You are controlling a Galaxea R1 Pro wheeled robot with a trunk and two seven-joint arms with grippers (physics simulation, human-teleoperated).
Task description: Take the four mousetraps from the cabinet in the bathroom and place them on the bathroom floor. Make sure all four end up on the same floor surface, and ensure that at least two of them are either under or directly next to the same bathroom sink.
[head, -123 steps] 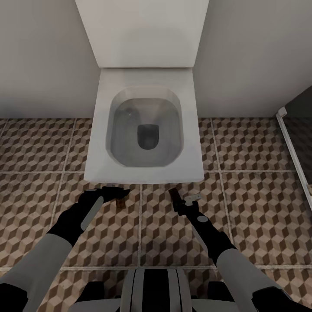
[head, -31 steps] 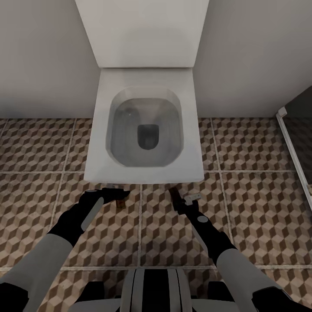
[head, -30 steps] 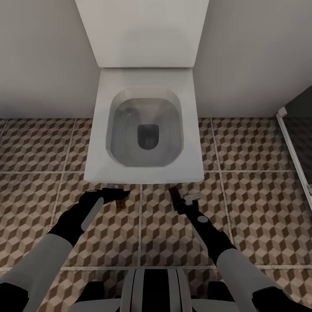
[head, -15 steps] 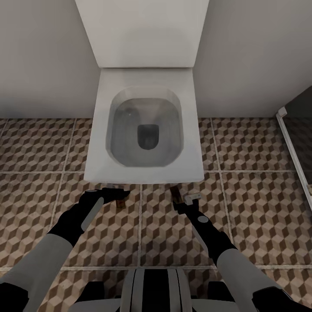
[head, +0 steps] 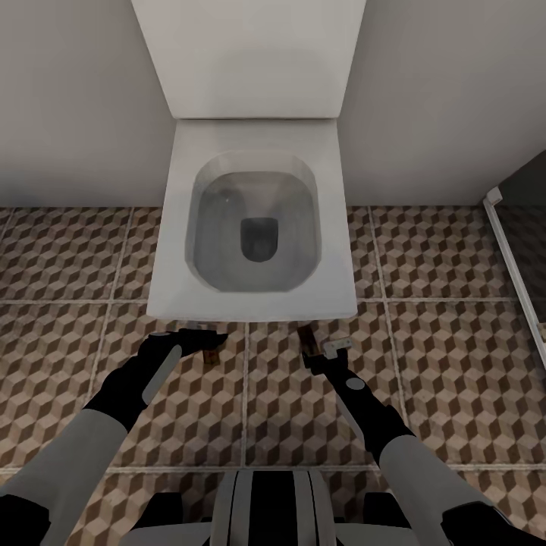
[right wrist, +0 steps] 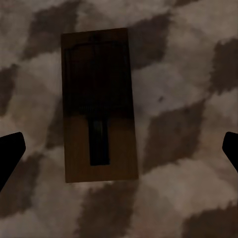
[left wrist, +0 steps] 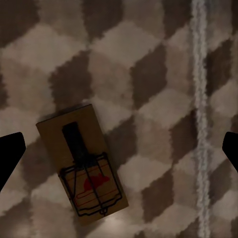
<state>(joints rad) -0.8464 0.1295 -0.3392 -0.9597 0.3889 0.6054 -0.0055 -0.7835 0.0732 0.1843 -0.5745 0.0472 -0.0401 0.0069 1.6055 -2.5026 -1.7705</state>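
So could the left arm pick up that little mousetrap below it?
Probably yes: the mousetrap lies flat on the bathroom floor between the open left fingers, with nothing covering it.

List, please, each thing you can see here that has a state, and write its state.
Left gripper: open, empty, above the floor.
Right gripper: open, empty.
Mousetrap under the left gripper: lying flat on the bathroom floor, released.
Mousetrap under the right gripper: lying flat on the tiles, released.
Toilet: lid up, bowl open.

No readable text, labels, numbers — none
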